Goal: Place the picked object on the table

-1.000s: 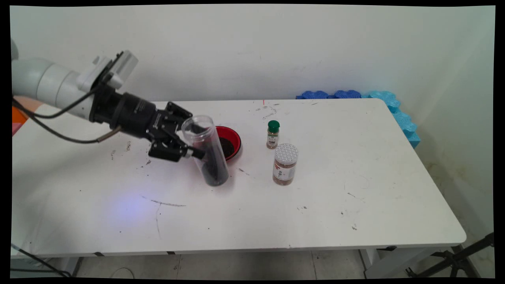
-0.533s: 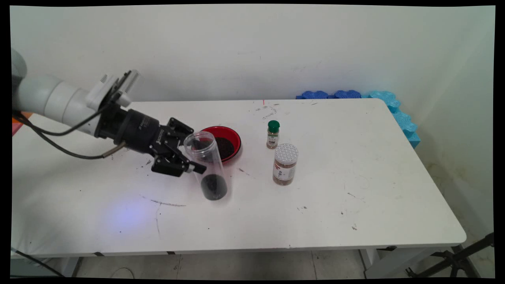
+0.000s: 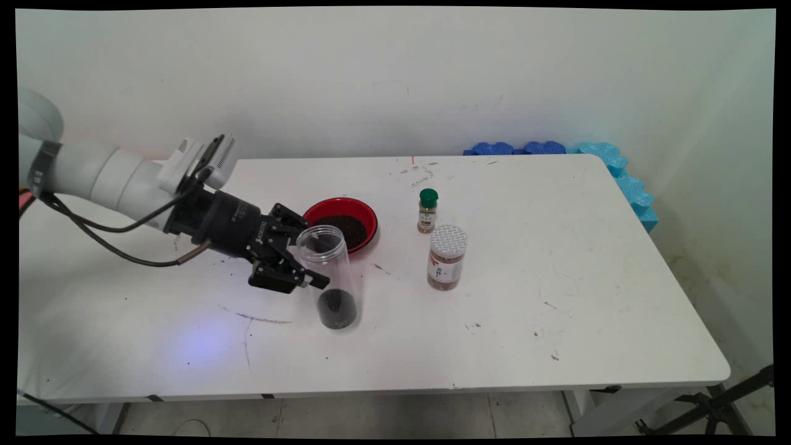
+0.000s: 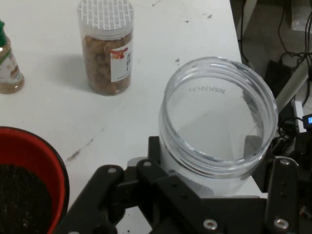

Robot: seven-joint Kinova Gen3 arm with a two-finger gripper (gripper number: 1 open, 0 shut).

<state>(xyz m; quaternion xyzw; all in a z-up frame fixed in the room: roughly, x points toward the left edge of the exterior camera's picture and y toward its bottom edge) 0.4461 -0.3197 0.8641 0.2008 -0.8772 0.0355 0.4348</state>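
My gripper [image 3: 312, 272] is shut on a clear plastic jar [image 3: 327, 275], gripping it near the top. The jar is nearly upright, its open mouth [image 4: 219, 114] up, and a little dark powder lies in its bottom, which sits at or just above the table. In the hand view the jar [image 4: 214, 146] fills the space between the black linkage. Just behind it stands a red bowl [image 3: 343, 219] holding dark powder, also seen at the left edge as the red bowl [image 4: 29, 180].
A jar with a white perforated lid [image 3: 446, 256] and a small green-capped spice bottle [image 3: 427, 211] stand right of the bowl. Blue foam blocks [image 3: 618, 173] line the table's far right corner. Dark crumbs and scuffs mark the table [image 3: 494, 321].
The jar has been turned from tilted toward the bowl to nearly upright and lowered toward the near side of the table; its powder has settled to the bottom. The arm dropped with it.
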